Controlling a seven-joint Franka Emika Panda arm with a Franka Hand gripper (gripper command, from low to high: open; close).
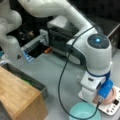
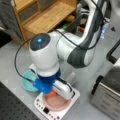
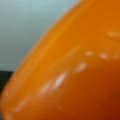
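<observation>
My gripper (image 2: pixel 53 93) points down over a pink pan (image 2: pixel 56 103) that rests on a white cooktop (image 2: pixel 45 108). An orange object (image 2: pixel 51 94) sits right under the hand, at the pan's rim, and the blue camera mount hides the fingers. In the wrist view the orange object (image 3: pixel 75 75) fills nearly the whole picture, shiny and very close. In a front view the gripper (image 1: pixel 101 98) hangs over the pink pan (image 1: pixel 113 96) at the bottom right, on the cooktop (image 1: pixel 112 109). A teal bowl (image 1: pixel 83 112) stands beside the cooktop, also visible as the bowl (image 2: pixel 27 81).
A wooden shelf unit (image 1: pixel 17 95) (image 2: pixel 47 17) stands near the table edge, with a grey bin (image 1: pixel 27 76) beside it. A metal appliance (image 2: pixel 107 95) is close to the cooktop. A black cable (image 1: pixel 61 82) loops from the arm down to the wrist.
</observation>
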